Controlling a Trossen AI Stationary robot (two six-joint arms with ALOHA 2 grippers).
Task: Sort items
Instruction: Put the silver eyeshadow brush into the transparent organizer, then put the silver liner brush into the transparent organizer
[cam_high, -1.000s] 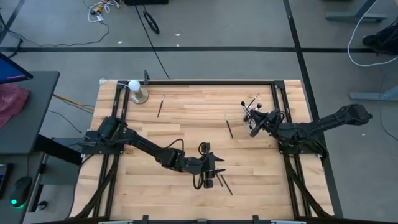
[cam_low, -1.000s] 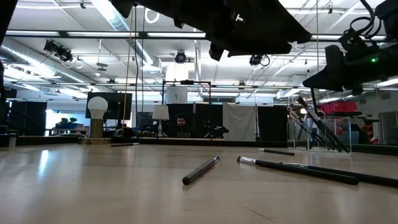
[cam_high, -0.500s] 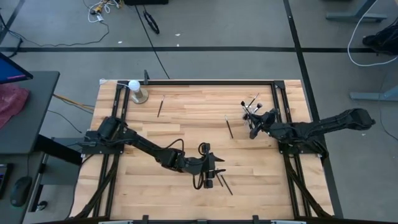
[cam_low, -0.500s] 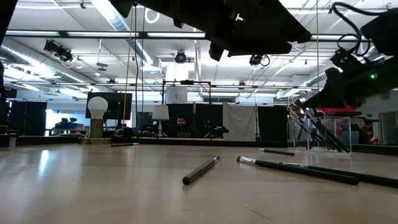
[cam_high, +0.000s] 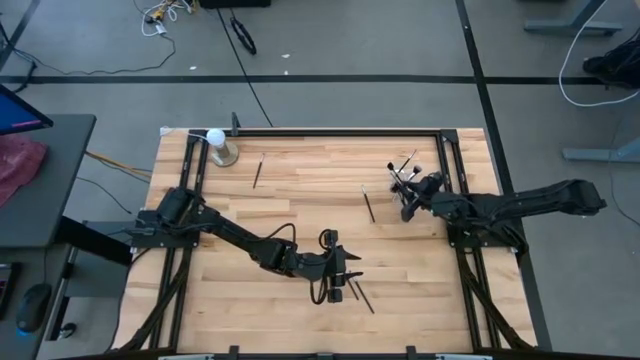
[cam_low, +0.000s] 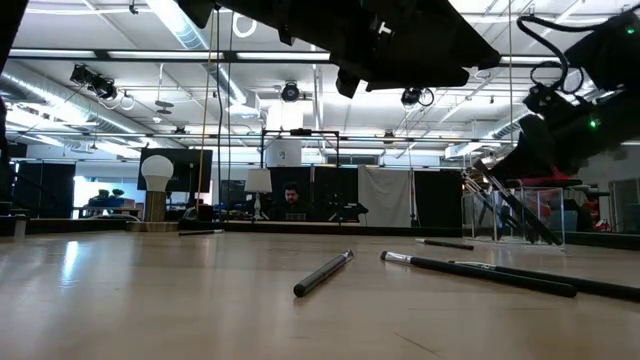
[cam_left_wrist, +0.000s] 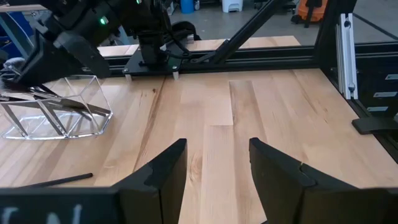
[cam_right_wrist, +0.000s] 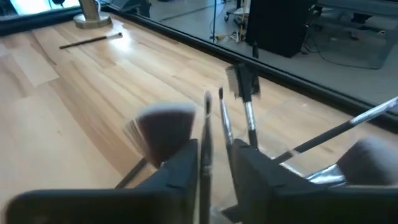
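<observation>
brush (cam_right_wrist: 204, 163) upright between right tool (cam_right_wrist: 214, 165) fingers

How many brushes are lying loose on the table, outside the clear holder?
5: three brushes near the left gripper, one further right, one by the white ball. Others may be hidden.

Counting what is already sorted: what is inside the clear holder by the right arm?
Several brushes stand inside the clear holder, bristle ends up. The right gripper covers part of it, so the exact count stays hidden.
</observation>
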